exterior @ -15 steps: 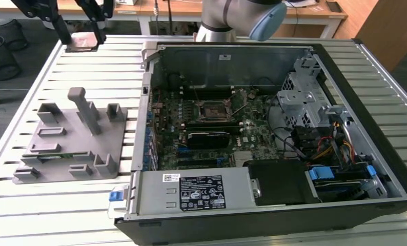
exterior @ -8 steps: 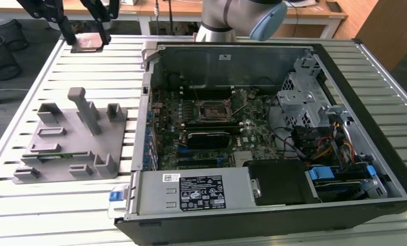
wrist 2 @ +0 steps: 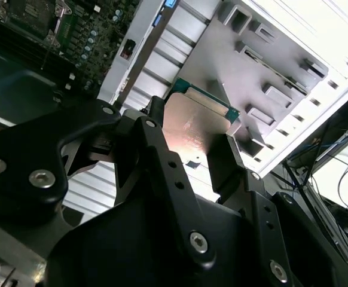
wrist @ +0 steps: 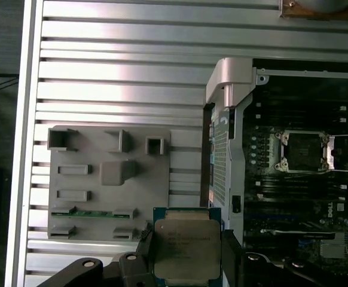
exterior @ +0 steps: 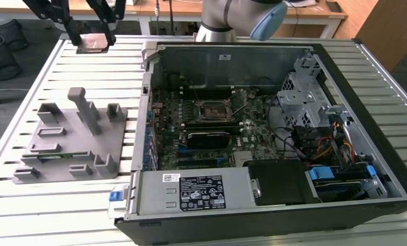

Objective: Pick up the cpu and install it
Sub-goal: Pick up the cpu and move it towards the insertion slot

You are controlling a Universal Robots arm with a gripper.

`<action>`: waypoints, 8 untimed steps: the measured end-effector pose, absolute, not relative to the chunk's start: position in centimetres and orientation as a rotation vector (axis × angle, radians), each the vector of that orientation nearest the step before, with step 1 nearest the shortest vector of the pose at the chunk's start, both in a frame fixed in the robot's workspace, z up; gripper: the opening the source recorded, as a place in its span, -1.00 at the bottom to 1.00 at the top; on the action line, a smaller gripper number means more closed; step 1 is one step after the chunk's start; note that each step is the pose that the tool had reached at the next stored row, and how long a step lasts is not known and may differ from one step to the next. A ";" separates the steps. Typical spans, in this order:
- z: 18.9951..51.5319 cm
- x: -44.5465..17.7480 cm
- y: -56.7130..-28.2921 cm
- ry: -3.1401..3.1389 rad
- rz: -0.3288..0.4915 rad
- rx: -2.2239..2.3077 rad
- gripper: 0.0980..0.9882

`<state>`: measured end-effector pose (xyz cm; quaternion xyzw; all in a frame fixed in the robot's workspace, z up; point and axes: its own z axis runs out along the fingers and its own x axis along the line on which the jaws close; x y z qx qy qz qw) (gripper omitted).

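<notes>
The jaws are closed on the cpu [wrist: 186, 248], one black finger [wrist: 143, 246] pressed against each of two opposite edges, so the gripper [wrist: 187, 258] carries the chip flat. In the first wrist view its silver-grey top bears several lines of fine engraved print, and its edge nearest the camera is cut off by the frame. In the second wrist view the cpu [wrist 2: 195, 127] shows a glossy face with a thin green rim, partly hidden behind the gripper [wrist 2: 189, 146] and its dark linkages. In the exterior view the gripper [exterior: 91, 37] is cut off above by the picture's edge and holds the cpu [exterior: 93, 45] over the slatted table [exterior: 66, 205], near its far edge, to the exterior view's left of the open computer case [exterior: 145, 102] and well apart from the motherboard socket [exterior: 210, 110]. The grey fixture block [exterior: 74, 138] lies on the table beside the case. A thin green strip [wrist: 93, 212] sits in one of its slots; what it is cannot be made out. A black-and-white printed label [exterior: 202, 193] covers part of the power supply [exterior: 189, 184], and a smaller white one [exterior: 225, 56] is stuck to the case's far wall.
</notes>
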<state>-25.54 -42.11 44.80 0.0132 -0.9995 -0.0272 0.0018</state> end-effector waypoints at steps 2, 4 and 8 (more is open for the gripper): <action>44.8 -25.3 -42.1 -3.137 -0.085 0.041 -0.01; 44.7 -25.1 -42.1 -3.137 -0.085 0.041 -0.01; 44.7 -24.6 -42.1 -3.137 -0.085 0.041 -0.01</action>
